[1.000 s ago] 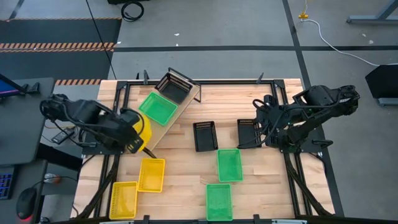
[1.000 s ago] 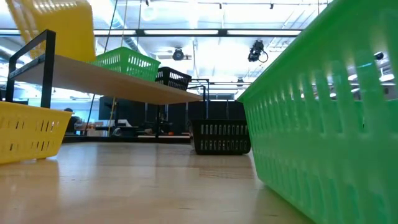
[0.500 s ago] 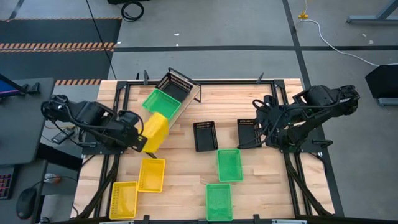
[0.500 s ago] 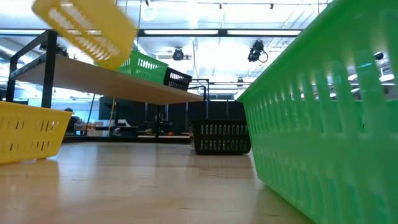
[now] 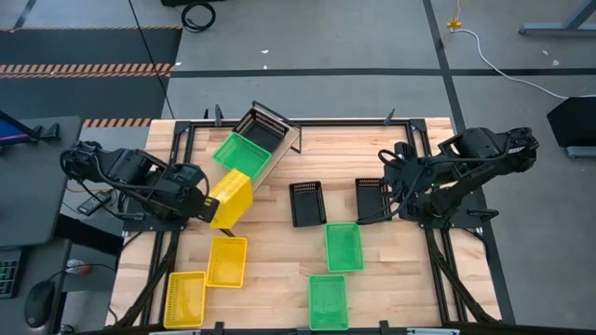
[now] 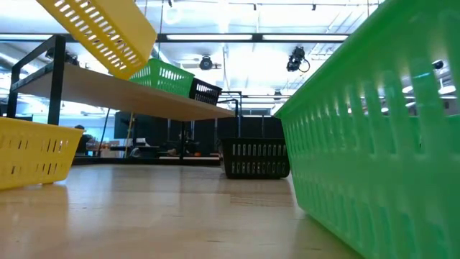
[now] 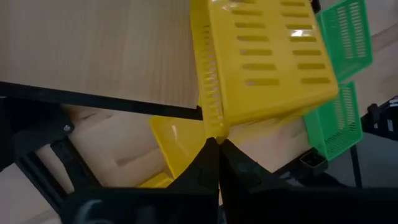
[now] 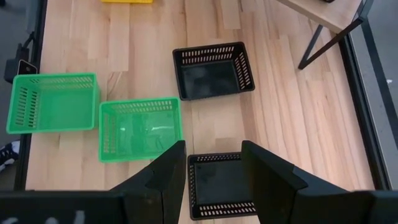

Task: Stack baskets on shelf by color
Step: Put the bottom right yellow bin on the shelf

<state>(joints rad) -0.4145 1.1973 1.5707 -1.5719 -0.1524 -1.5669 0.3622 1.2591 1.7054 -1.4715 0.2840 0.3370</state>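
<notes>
Early going, as I read it. The shelf (image 5: 265, 166) carries one green basket (image 5: 240, 154) and one black basket (image 5: 262, 129). My left hand (image 5: 207, 207) is pinched on the rim of a yellow basket (image 5: 230, 197), tilted over the shelf's near end. Two yellows, two greens and two blacks remain on the table (image 5: 410, 279).

Against a second ago, that yellow basket has moved onto the shelf end. My right hand (image 8: 213, 163) hangs partly open, empty, over a black basket (image 8: 222, 186).

Light-wood table (image 5: 279, 270), on it two yellow baskets (image 5: 227, 261), two green baskets (image 5: 343, 247), two black baskets (image 5: 306, 203), slanted shelf (image 5: 244, 191) carrying green basket (image 5: 240, 154) beside black basket (image 5: 263, 127)
</notes>
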